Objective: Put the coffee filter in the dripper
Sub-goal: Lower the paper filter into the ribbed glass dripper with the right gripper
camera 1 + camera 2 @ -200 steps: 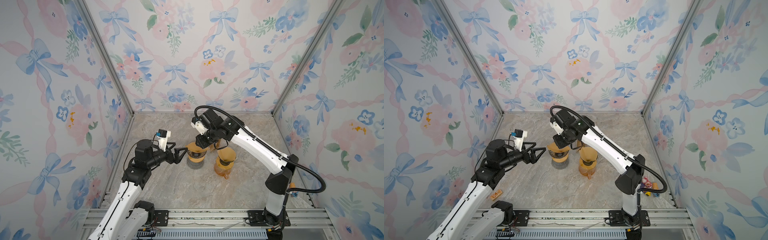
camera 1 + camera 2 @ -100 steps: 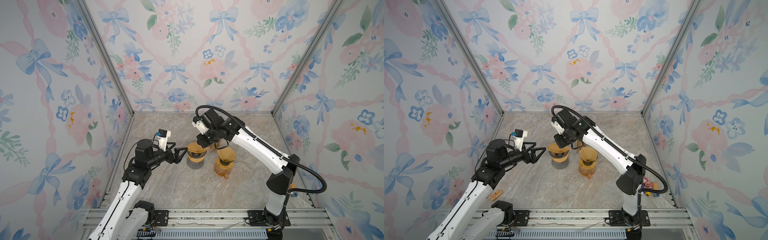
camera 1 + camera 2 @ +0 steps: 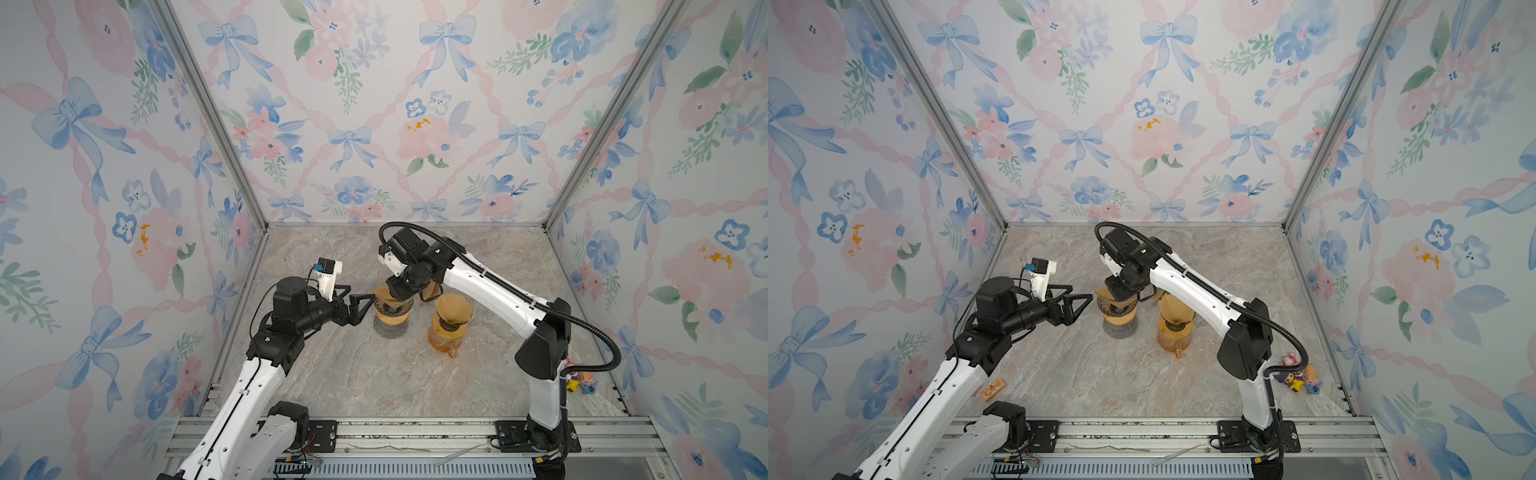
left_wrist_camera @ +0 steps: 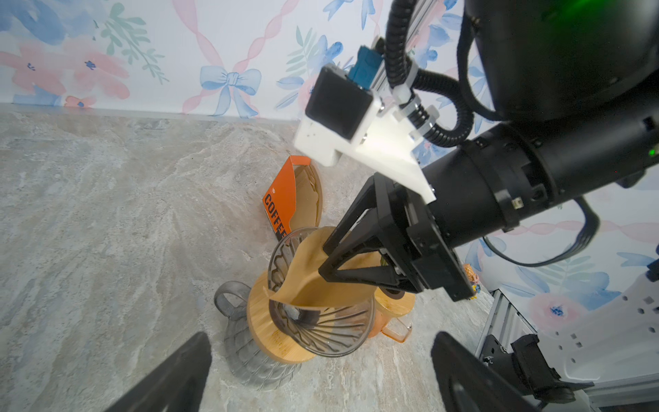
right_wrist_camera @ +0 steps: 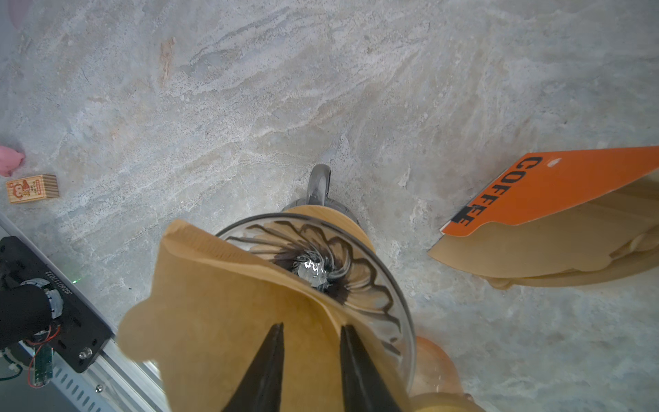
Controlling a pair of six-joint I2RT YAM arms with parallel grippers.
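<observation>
The dripper (image 3: 390,306) (image 3: 1116,308) is a smoky glass cone on a wooden collar, standing on a grey carafe (image 4: 249,353). A brown paper coffee filter (image 4: 310,281) (image 5: 221,303) stands folded flat inside it. It leans on one side of the cone and sticks up past the rim. My right gripper (image 5: 312,325) (image 4: 321,259) hangs right over the filter, open by a narrow gap, with its fingertips against the paper's face. My left gripper (image 3: 360,291) (image 3: 1081,291) is wide open just left of the dripper, touching nothing.
An orange carafe (image 3: 451,328) (image 3: 1175,332) with its own filter-lined cone stands right of the dripper. An orange "COFFEE" filter pack (image 4: 281,192) (image 5: 556,189) lies behind. A small wooden block (image 3: 992,390) sits front left and toy figures (image 3: 1300,376) sit front right.
My right gripper has shifted slightly over the dripper and its jaws are still against the filter. The left arm has not moved.
</observation>
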